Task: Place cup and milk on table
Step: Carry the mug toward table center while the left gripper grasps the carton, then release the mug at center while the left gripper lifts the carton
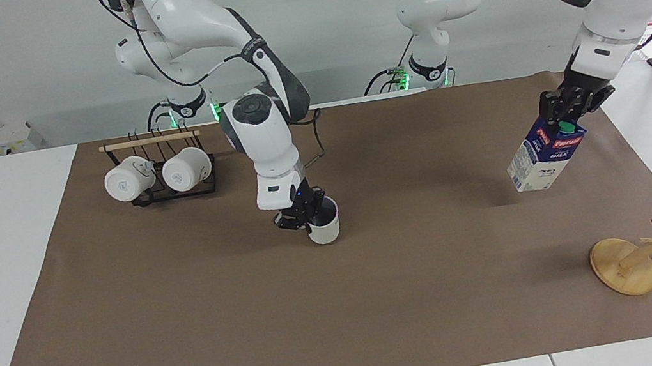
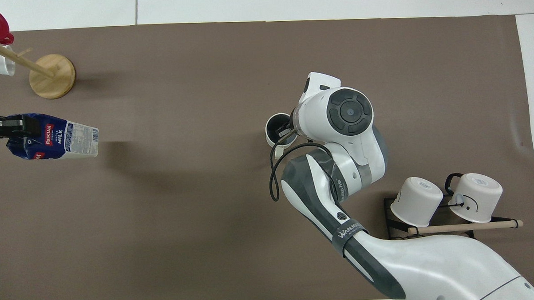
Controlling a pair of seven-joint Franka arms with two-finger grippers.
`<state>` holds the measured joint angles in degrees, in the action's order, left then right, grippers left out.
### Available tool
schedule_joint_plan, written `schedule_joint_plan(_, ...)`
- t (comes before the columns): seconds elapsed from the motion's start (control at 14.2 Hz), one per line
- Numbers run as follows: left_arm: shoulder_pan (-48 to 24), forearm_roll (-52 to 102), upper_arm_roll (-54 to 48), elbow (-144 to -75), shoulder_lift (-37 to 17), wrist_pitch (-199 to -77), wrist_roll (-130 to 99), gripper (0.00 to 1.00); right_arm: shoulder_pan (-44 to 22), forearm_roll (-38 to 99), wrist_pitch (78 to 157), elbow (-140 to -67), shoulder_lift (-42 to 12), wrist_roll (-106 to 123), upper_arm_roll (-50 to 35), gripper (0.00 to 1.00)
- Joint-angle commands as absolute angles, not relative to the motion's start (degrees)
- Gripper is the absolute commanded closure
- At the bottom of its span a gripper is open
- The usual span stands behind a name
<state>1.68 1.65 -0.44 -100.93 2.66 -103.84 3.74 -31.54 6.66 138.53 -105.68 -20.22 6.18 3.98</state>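
Facing view, frame centre: right gripper point(image 1: 308, 213) pinches the cup point(image 1: 324, 224) by its rim. Frame right: left gripper point(image 1: 562, 110) clamps the milk point(image 1: 545, 154) top, carton tilted, clear of table point(image 1: 383, 303). Overhead hides that gap but shows carton's label.

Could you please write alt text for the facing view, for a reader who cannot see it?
The right gripper holds the cup by its rim over the middle of the table, while the left gripper holds the tilted milk aloft by its top. Two white mugs hang on a rack.
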Motion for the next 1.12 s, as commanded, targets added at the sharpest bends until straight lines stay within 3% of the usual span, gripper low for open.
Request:
schedule_joint_plan(0.0, 0.0, 0.35, -0.79, -91.68, -2.63, -98.71, 4.04, 1.0, -31.82, 6.68, 139.92, -107.13, -19.95, 5.45, 4.22, 1.0)
schedule_joint_plan(0.21, -4.21, -0.26, -0.97, -91.32, -3.16, -98.96, -0.32, 1.0, -32.34, 6.24, 141.59, -108.63, -19.69, 5.45, 4.22, 1.0)
schedule_joint_plan(0.28, -5.96, -0.09, -0.88, -90.97, -3.77, -98.53, -2.44, 1.0, -32.34, 6.24, 141.5, -108.72, -19.69, 5.36, 4.22, 0.6)
schedule_joint_plan(0.35, -6.93, -0.26, -0.79, -90.1, -4.48, -98.53, -3.77, 1.0, -32.34, 6.24, 141.42, -108.72, -19.6, 5.36, 4.22, 0.01)
schedule_joint_plan(0.49, -8.86, -1.84, -0.88, -88.68, -5.97, -98.7, -6.06, 1.0, -32.26, 6.24, 141.07, -108.2, -19.16, 5.36, 4.48, 0.0)
schedule_joint_plan(0.63, -11.16, -3.33, -0.97, -88.68, -6.15, -99.4, -9.91, 1.0, -30.68, 6.24, 138.1, -108.19, -15.49, 5.36, 4.92, 0.0)
schedule_joint_plan(0.84, -15.19, -3.43, -0.97, -88.68, -8.08, -100.72, -15.97, 1.0, -24.9, 6.15, 131.33, -106.18, -11.35, 5.36, 5.36, 0.0)
schedule_joint_plan(1.05, -22.04, -4.82, -0.88, -88.77, -10.37, -105.18, -26.6, 1.0, -19.01, 4.05, 125.62, -101.62, -10.55, 3.27, 5.54, 0.0)
